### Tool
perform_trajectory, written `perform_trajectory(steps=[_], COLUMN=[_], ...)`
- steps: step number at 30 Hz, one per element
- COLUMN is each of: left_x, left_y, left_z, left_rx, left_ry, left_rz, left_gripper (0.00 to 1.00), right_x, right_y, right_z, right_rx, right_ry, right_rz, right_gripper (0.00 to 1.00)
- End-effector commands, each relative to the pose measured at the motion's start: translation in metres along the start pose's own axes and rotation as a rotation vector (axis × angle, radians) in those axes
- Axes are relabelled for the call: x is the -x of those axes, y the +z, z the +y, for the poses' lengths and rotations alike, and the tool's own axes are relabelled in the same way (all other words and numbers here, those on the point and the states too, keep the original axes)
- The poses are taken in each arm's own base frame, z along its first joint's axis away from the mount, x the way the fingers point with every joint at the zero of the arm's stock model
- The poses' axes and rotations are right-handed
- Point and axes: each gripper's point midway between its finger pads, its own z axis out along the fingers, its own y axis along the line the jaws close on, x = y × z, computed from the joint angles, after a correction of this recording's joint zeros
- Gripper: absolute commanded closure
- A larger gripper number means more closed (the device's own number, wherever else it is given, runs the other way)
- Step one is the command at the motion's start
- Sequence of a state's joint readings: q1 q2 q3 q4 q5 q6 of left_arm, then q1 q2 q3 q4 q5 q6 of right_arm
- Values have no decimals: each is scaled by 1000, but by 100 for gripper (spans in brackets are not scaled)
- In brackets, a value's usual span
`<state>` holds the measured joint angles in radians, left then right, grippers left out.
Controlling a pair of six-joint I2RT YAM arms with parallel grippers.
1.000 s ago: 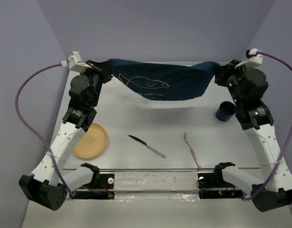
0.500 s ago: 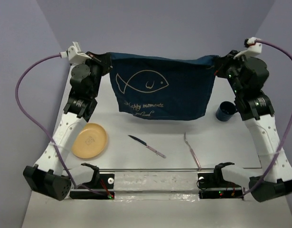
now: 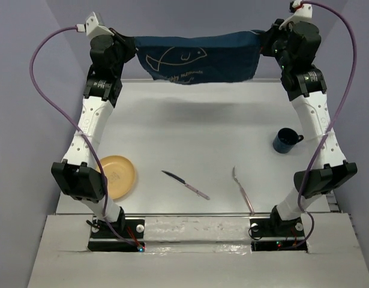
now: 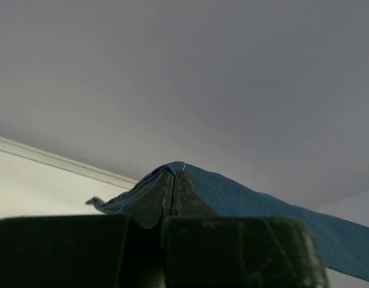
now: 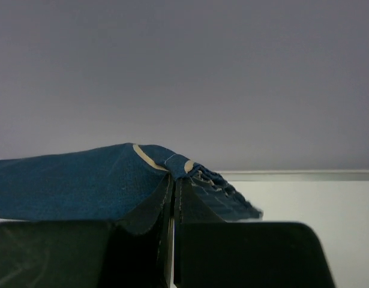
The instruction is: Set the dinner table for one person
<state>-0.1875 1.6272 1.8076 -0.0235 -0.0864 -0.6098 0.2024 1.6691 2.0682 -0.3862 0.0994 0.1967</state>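
Observation:
A dark blue cloth placemat with a cream fish drawing hangs stretched in the air over the far edge of the white dinner table. My left gripper is shut on its left corner and my right gripper is shut on its right corner. The left wrist view shows my left gripper pinched on the blue cloth. The right wrist view shows my right gripper pinched on the cloth. Both arms are stretched far and high.
On the table lie a tan plate at the left, a knife in the middle, a fork to its right and a dark blue mug at the right. A metal rail runs along the near edge.
Both arms have reached farther back and higher, carrying the placemat from above the table's middle to over its far edge. It stayed stretched out.

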Motion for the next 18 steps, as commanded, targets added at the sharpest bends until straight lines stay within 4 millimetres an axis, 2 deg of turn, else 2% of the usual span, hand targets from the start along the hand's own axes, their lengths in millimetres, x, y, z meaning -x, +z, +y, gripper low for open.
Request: perform_trajectory(steps=[1, 2, 3, 5, 6, 8, 9, 10, 11, 12, 14, 15, 17, 18], left_x=[32, 21, -4, -32, -62, -92, -104, -140, -148, -180, -205, -224, -241, -252], left_y=[-25, -25, -27, -33, -40, -47, -48, -55, -57, -64, -71, -78, -85, -92], left_z=[-21, -13, 7, 30, 54, 80, 94, 124, 134, 161, 176, 188, 193, 203], left_rx=[-69, -60, -45, -35, -21, 13, 40, 92, 104, 157, 164, 171, 157, 177], left_ry=[29, 27, 11, -19, -35, -45, -52, -61, -65, -72, -84, -91, -111, -109], left_rz=[-68, -52, -15, 21, 45, 80, 78, 144, 145, 203, 248, 277, 316, 334], left_gripper=[100, 100, 100, 100, 100, 100, 100, 100, 100, 100, 100, 100, 100, 100], right_x=[47, 33, -7, -54, -101, -149, -190, -211, -225, -262, -295, -319, -350, -369], right_y=[-29, -28, -26, -25, -27, -29, -33, -34, -33, -38, -45, -53, -61, -72], right_z=[9, 8, 3, -5, -13, -23, -31, -35, -36, -34, -35, -37, -39, -41], right_rx=[51, 56, 61, 53, 41, 21, -1, -10, -8, 17, 24, 23, 19, 19], right_ry=[2, 11, 34, 63, 88, 108, 133, 142, 152, 178, 206, 226, 245, 260], right_rz=[-123, -101, -44, 25, 92, 169, 238, 275, 289, 378, 457, 509, 580, 627], right_gripper=[100, 100, 100, 100, 100, 100, 100, 100, 100, 100, 100, 100, 100, 100])
